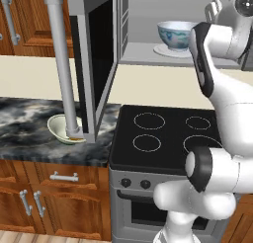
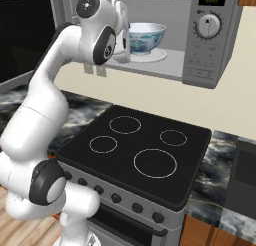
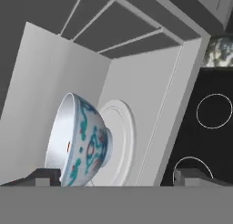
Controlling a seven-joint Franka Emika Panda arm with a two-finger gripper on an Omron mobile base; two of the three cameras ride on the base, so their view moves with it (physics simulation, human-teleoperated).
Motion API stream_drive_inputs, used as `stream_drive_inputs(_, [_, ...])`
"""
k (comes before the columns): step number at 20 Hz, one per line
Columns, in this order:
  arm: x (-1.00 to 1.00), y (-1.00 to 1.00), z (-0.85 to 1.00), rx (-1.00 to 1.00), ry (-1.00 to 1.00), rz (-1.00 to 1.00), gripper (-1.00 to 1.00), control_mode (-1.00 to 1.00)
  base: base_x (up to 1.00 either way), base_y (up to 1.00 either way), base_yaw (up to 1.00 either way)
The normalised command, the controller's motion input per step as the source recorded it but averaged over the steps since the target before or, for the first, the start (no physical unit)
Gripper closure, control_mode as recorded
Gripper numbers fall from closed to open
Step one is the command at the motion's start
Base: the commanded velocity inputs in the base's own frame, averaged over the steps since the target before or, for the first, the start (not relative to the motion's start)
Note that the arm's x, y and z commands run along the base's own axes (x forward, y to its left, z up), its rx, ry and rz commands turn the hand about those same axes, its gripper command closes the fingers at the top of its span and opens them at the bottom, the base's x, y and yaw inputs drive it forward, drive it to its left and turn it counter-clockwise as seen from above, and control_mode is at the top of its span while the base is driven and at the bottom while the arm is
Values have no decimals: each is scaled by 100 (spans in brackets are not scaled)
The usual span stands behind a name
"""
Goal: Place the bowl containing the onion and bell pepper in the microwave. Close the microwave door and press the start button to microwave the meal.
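Bowl (image 2: 146, 36) contents hidden inside microwave (image 2: 210, 50)

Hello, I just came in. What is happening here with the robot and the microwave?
The robot arm has its tool open in front of the microwave above the stove. The bowl stands on the turntable plate inside the cavity, and the tool grips nothing. The microwave door is wide open. A second bowl sits on the counter.

I'm looking at a home kitchen: a black stove (image 1: 165, 136) sits under an open microwave (image 2: 200, 40), with wooden cabinets (image 1: 49, 192) and a marble countertop (image 1: 29, 126) beside the stove.
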Motion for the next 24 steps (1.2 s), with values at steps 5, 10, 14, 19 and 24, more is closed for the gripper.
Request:
stream_drive_inputs(5, [-100,18,4,-28,12,16,-100,-100,0,0,0])
stream_drive_inputs(10, [-100,65,2,-49,9,36,-100,-100,0,0,0])
stream_drive_inputs(14, [-100,86,1,-66,9,43,-100,-100,0,0,0])
stream_drive_inputs(19, [-100,80,9,-70,12,45,-100,-100,0,0,0])
stream_drive_inputs(24, [-100,54,37,-66,6,44,-100,-100,0,0,0])
